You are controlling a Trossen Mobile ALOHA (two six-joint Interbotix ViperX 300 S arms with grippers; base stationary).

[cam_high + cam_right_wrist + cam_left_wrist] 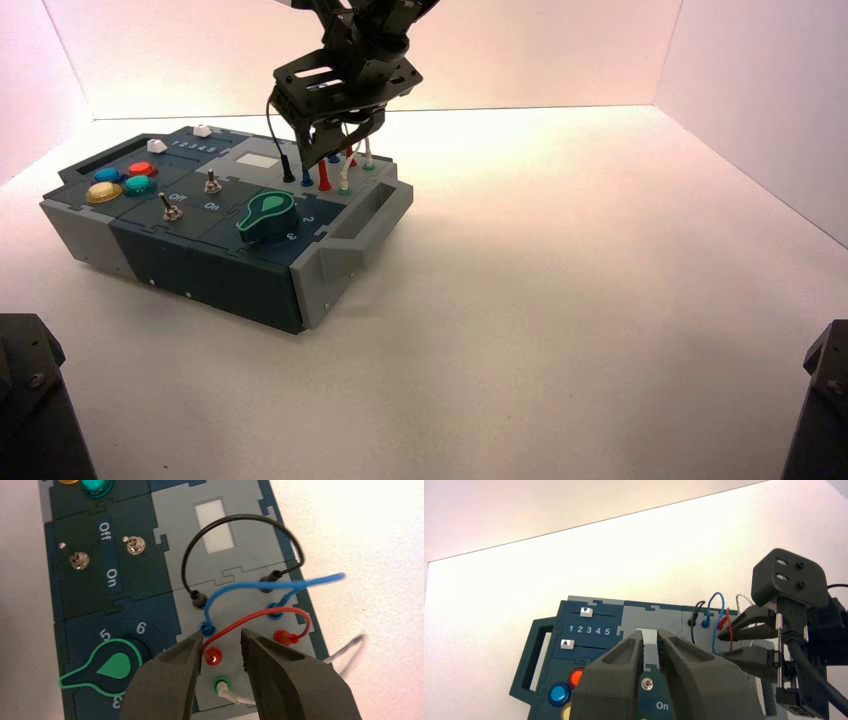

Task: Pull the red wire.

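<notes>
The red wire [260,614] arches between two red plugs [214,655] on the box's grey wire panel; it also shows in the high view [324,178] and the left wrist view [729,625]. My right gripper [222,640] reaches in from the back [345,135]. It is open, with a finger on each side of the nearer red plug and not closed on it. From the left wrist view the right gripper [720,645] sits right at the wires. My left gripper [650,640] is held back from the box and has a narrow gap between its fingers.
The box [200,265] stands at the left of a white table. A black wire [235,520], a blue wire [260,585] and a white wire [345,652] crowd the red one. A green knob [117,666] and two toggle switches [79,560] lie beside the panel.
</notes>
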